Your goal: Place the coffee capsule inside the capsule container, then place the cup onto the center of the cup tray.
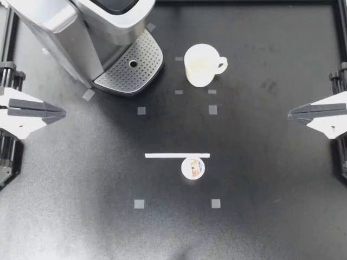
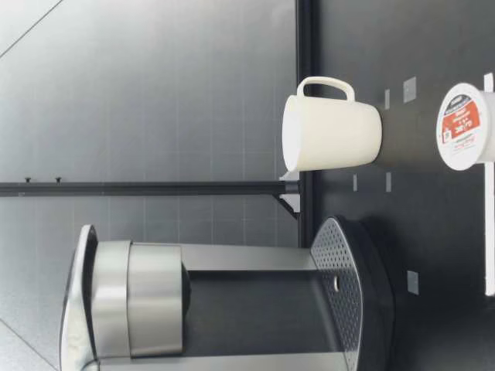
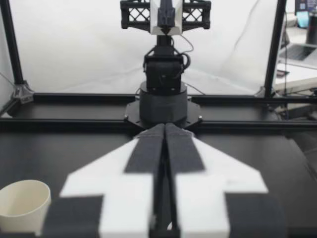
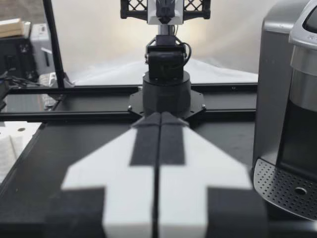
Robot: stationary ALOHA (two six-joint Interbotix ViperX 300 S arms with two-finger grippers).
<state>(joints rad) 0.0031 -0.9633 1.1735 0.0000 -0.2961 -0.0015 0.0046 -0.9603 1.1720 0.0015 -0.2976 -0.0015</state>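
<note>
Hanging pressed together, my left gripper (image 1: 64, 113) and right gripper (image 1: 289, 114) hold nothing; coffee capsule (image 1: 193, 167) and cup (image 1: 201, 65) are both unplaced.

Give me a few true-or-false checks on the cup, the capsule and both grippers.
The cup stands upright on the table, off the cup tray. True.
The coffee capsule is already inside the coffee machine. False: it sits on the table, beside a white strip.
My left gripper holds the capsule. False: it is shut on nothing, far from the capsule.
My right gripper is shut and empty. True.
The cup's handle points toward the coffee machine. False: it points away from it.
</note>
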